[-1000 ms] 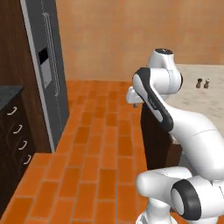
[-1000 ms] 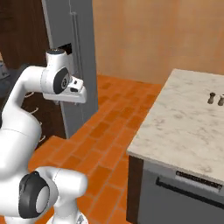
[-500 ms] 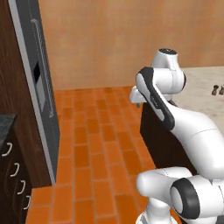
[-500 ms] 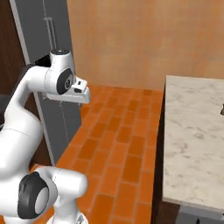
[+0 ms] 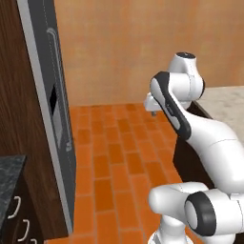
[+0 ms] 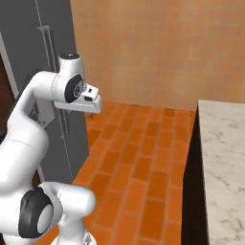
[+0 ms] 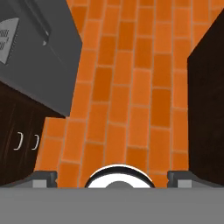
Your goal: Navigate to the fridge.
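The fridge (image 5: 59, 138) rises tall and silver-grey at the left of the left base view, seen at a sharp angle, with its black dispenser recess (image 5: 53, 101) and a long vertical handle. In the right base view the fridge (image 6: 36, 57) stands close behind my arm. From the hand view, the fridge (image 7: 41, 48) lies at the upper left. My gripper (image 7: 113, 177) hangs open and empty over the brick floor, its fingertips (image 7: 44, 176) wide apart. The gripper (image 5: 153, 110) is held mid-air between fridge and island; in the right base view the gripper (image 6: 90, 113) is just off the fridge doors.
A marble-topped island (image 6: 224, 158) with dark sides stands to the right. Dark wood cabinets (image 7: 22, 131) with small silver handles and a black counter (image 5: 7, 176) adjoin the fridge. Orange brick floor (image 5: 114, 157) runs between them to a beige wall.
The whole picture has shifted: the base has moved closer to the fridge, which looms larger and nearer at the left. The island has slid to the right. The arm's pose is unchanged.
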You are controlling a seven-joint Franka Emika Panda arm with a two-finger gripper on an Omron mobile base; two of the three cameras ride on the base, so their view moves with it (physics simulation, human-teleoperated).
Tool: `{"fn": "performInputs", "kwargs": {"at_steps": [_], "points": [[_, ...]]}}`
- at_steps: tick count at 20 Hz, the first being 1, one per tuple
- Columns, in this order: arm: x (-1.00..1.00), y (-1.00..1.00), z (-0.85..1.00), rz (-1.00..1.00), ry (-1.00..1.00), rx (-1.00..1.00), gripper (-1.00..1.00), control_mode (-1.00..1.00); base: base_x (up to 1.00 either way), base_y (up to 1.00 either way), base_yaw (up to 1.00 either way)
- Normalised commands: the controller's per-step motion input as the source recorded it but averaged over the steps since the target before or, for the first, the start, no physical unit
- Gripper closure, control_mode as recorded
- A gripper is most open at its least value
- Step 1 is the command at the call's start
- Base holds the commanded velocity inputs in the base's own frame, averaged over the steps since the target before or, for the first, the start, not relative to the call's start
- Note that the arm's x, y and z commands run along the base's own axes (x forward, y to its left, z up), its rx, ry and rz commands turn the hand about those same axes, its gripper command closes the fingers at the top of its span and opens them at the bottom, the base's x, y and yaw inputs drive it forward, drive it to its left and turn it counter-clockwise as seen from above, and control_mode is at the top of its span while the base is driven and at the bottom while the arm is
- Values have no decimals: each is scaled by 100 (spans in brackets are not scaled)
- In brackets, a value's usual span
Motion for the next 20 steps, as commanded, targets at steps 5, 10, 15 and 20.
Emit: {"fn": "performInputs", "kwargs": {"at_steps": [5,10,15,20], "points": [[0,0,0,0,0,0,-100,100,94,-19,51],[0,0,0,0,0,0,-100,100,69,-26,67],[0,0,0,0,0,0,-100,100,11,-52,69],[0,0,0,0,0,0,-100,100,7,-61,71]]}}
